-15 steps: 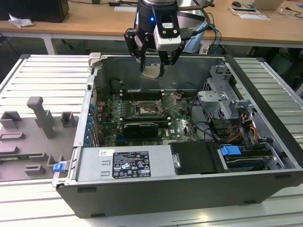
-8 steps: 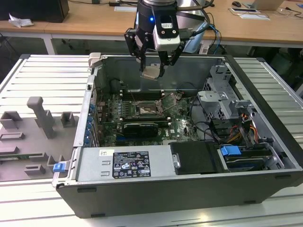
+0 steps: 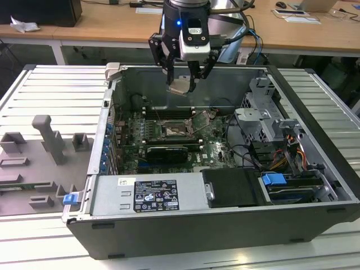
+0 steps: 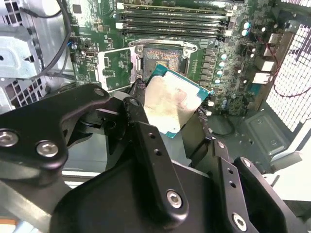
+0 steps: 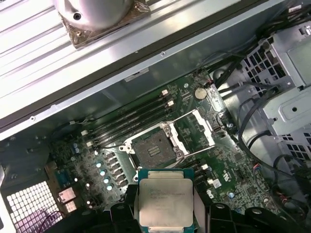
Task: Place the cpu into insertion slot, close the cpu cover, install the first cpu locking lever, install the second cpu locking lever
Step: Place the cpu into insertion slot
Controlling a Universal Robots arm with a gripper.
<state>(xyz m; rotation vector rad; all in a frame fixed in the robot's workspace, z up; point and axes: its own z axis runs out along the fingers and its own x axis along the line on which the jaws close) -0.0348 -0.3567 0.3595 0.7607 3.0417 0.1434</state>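
Hand [image 3: 181, 84] is clamped on the cpu [image 5: 165, 201], one dark finger on each of two opposite edges, pale metal top left bare between them. The chip hangs in the air over the open computer case [image 3: 315, 146], which lies on the slatted desk [image 3: 50, 84]. The insertion slot [image 5: 154, 150] is below the hand and a little ahead of it, well apart from the chip, and nothing is seated in it. The cpu cover [image 5: 197, 131] is swung open on its hinge just beside the slot. Handling, as a judgement: the chip is light, thin and stiff, smooth-edged enough to slip, with a delicate contact face underneath. The slot's contacts look equally easy to damage. Hold belongs on the side edges alone, as now, never on the flat faces. The exterior view gives the height: the chip sits near the level of the case's rim, far above the green board [image 3: 216, 149]. The first wrist view looks past the chip into the dark slot with the memory slots [image 5: 131, 119] beyond, so the offset between chip and slot reads best there. The second wrist view adds the chip's tilt in the grip, its green edge, and smearing on the metal top
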